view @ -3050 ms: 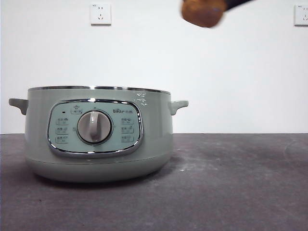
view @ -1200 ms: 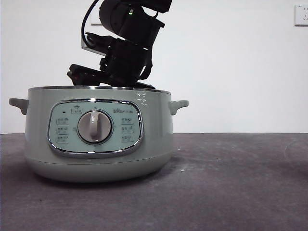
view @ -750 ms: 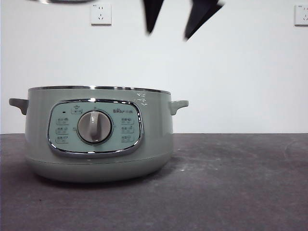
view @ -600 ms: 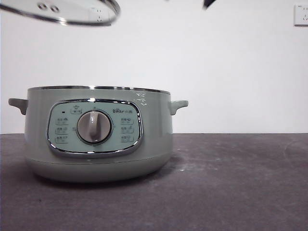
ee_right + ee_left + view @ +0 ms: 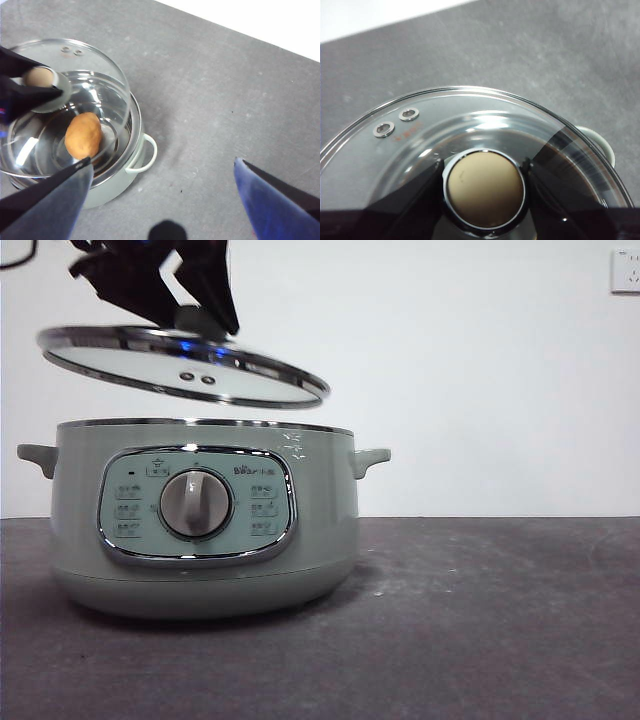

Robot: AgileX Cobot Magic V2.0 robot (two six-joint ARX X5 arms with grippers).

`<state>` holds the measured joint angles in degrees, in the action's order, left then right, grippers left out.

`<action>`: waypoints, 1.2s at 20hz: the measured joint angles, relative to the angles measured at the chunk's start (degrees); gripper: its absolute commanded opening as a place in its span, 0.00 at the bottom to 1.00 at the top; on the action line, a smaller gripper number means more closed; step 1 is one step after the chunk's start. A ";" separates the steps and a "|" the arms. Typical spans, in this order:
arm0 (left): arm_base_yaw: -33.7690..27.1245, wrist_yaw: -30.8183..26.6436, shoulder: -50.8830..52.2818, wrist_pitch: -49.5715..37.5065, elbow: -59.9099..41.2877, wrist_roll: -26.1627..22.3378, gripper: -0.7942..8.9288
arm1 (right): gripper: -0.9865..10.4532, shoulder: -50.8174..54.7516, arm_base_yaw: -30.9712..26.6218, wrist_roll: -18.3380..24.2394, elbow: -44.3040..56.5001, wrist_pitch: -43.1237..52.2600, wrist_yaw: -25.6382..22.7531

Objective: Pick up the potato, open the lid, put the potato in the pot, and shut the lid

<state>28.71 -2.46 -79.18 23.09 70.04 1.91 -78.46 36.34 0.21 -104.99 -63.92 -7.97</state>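
Overhead, the lid (image 5: 180, 365) hangs just above the pot (image 5: 200, 520) and clear of it, tilted so that its right edge dips nearer the pot's chrome rim while its left edge rides higher. That gap and that tilt are what the closing move turns on: the lid sits roughly over the opening but reaches a little past the rim on the left, so it would need levelling and a slight shift toward the right before it can seat.

The left gripper (image 5: 484, 192) carries it — its two black jaws are clamped on either side of the knob (image 5: 484, 186), which fills the space between them. Seen from the right wrist, the potato (image 5: 83, 135) lies inside the pot under the glass, its long axis running roughly from the pot's far wall toward the near one, resting on the floor and touching nothing else that shows.

The right gripper (image 5: 160, 185) waits high and off to the side, well apart from the pot, its jaws spread wide with nothing between them. The left arm is plainly the nearer one, and judging from this the last step — closing — falls to it.

By count: one potato, one lid, one pot with two side handles, two grippers. On the wall behind, one socket (image 5: 626, 270) shows.
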 measured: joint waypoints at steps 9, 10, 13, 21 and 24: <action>1.86 0.07 -4.26 0.24 0.00 0.02 0.07 | 0.50 -0.02 0.00 0.00 0.00 -0.44 0.02; 1.86 0.07 -4.31 0.87 0.00 0.02 0.07 | 0.50 -0.02 0.00 0.00 0.00 -0.68 0.02; 1.86 0.11 -4.31 2.43 0.00 0.15 0.07 | 0.50 -0.02 0.00 0.00 0.00 -1.27 0.02; 1.68 1.92 -5.46 3.87 0.55 2.21 0.07 | 0.50 -0.02 0.00 -0.09 0.00 -2.56 0.04; 1.68 1.81 -5.57 4.66 0.94 2.40 0.08 | 0.50 -0.02 0.00 -0.46 0.00 -3.58 0.04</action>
<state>30.39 -0.64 -84.75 27.75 70.98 4.32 -78.48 36.34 -0.25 -104.99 -67.51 -7.92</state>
